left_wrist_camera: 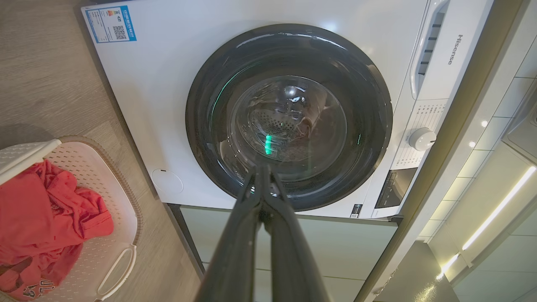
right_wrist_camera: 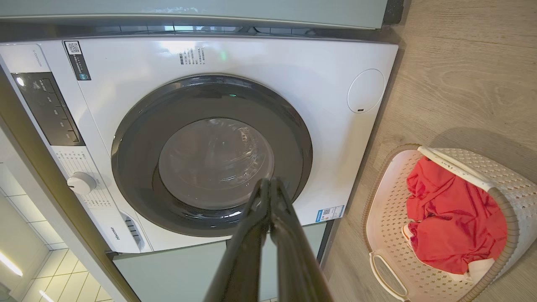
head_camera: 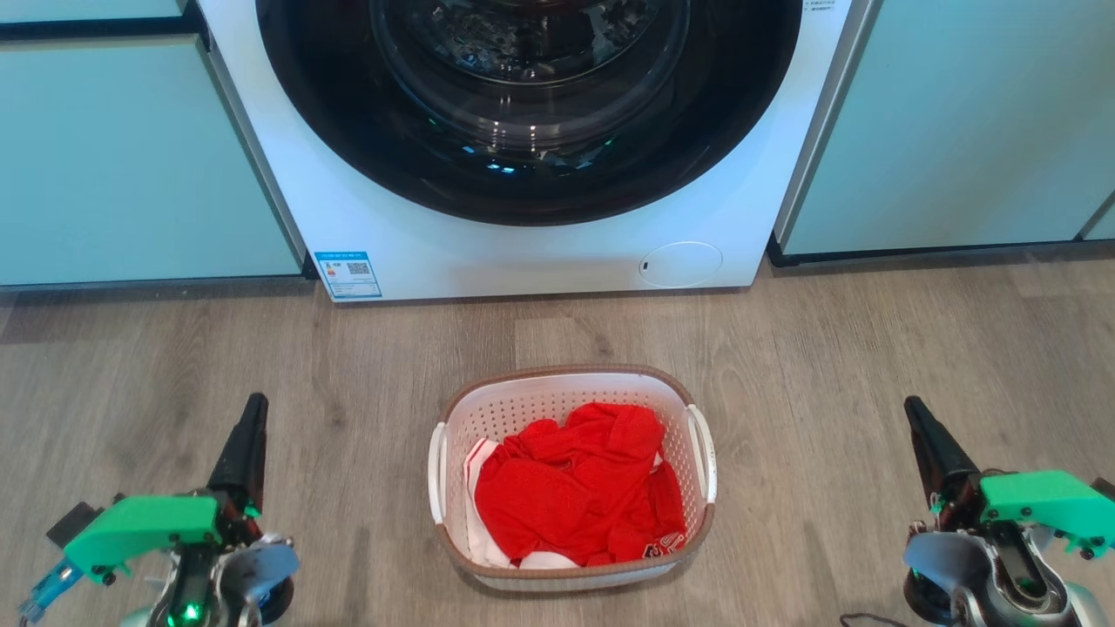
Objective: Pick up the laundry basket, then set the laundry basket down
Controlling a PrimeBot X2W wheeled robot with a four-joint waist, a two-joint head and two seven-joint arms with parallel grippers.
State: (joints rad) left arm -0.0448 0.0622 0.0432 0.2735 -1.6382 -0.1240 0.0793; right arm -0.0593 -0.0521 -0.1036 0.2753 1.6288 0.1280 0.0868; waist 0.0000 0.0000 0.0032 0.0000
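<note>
Laundry basket [head_camera: 566,374] stands on the floor [head_camera: 871,348], at 6 o'clock from the washing machine [head_camera: 523,257], with red clothing [head_camera: 575,488] inside. Left gripper [head_camera: 253,406] at its 9 o'clock, right gripper [head_camera: 913,407] at 3 o'clock: both clenched, empty, well apart from it.

washing machine [head_camera: 488,261]: white, dark round door, far centre | cabinets [head_camera: 131,157]: pale green, flanked it left and right | floor [head_camera: 261,348]: wood-look | red garment [head_camera: 566,488]: lay crumpled, near centre
</note>
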